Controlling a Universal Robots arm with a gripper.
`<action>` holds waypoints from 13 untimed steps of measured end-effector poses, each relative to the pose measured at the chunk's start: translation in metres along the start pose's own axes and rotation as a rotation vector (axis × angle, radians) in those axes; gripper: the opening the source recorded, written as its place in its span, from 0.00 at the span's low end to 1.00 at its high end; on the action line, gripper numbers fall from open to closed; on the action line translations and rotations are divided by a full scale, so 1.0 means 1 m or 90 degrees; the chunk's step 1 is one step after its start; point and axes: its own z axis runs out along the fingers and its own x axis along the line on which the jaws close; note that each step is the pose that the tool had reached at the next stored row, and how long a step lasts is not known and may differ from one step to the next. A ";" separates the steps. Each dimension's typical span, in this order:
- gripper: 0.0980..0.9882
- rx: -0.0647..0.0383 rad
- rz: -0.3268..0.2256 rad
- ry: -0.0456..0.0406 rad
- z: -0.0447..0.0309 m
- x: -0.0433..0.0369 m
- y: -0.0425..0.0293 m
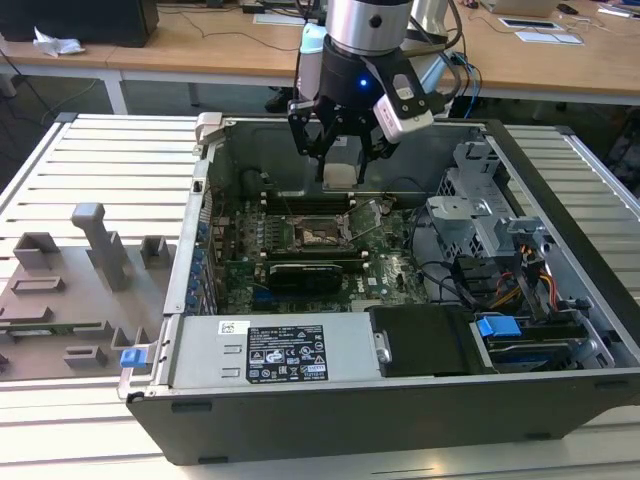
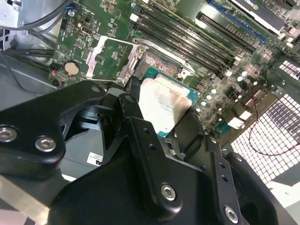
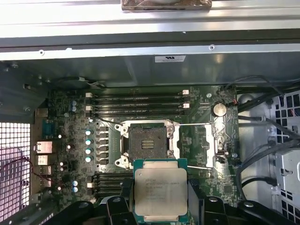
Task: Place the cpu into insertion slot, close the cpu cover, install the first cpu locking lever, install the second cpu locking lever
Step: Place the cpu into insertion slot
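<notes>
One pale silvery square metal-topped cpu point(image 3: 160, 190), one black two-finger gripper point(image 1: 342, 168), one square dark-centred insertion slot point(image 3: 147, 142), one thin silver metal-frame cpu cover point(image 3: 209, 145). One open black-and-grey metal computer case point(image 1: 350, 425), one green motherboard point(image 3: 199, 117), one silver boxy power supply point(image 1: 290, 352) with a white label, one round silver coin battery point(image 3: 219, 109), four pale-blue round-topped capacitors point(image 3: 88, 141) in the column by the slot. Two bright blue plastic tabs point(image 1: 498, 326), one grey plastic fixture tray point(image 1: 70, 290); long black memory slots point(image 3: 136, 101) too crowded to count.
</notes>
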 end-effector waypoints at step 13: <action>0.50 0.027 -0.001 -0.0007 0.0144 0.0001 0.0154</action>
